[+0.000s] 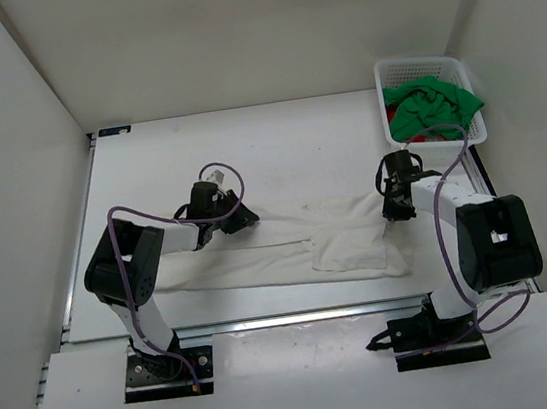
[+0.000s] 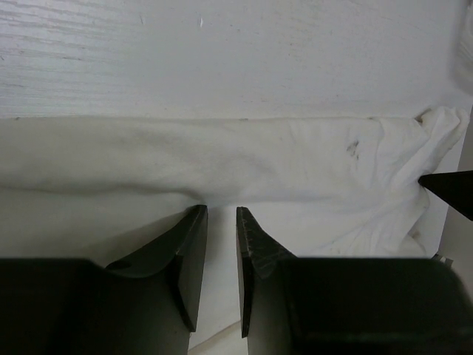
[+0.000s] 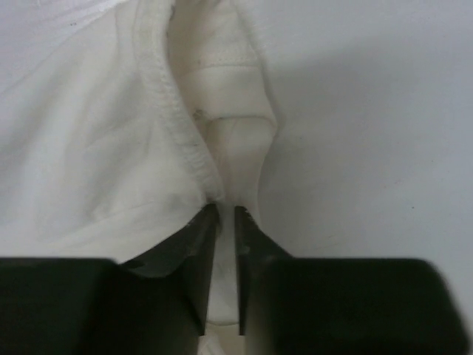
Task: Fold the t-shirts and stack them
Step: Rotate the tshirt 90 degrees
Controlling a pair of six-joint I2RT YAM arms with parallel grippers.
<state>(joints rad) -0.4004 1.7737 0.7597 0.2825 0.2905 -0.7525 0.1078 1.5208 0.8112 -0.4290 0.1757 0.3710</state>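
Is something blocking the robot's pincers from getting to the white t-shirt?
No, nothing visible. The white cloth t-shirt lies on the table, and the left pincer and right pincer are right at its fabric.

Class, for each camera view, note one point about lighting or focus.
Top external: even light, sharp throughout. Left wrist: the left gripper's fingers are near-black silhouettes against the white t-shirt. Right wrist: hem stitching crisp, right gripper's fingers dark, soft-edged.
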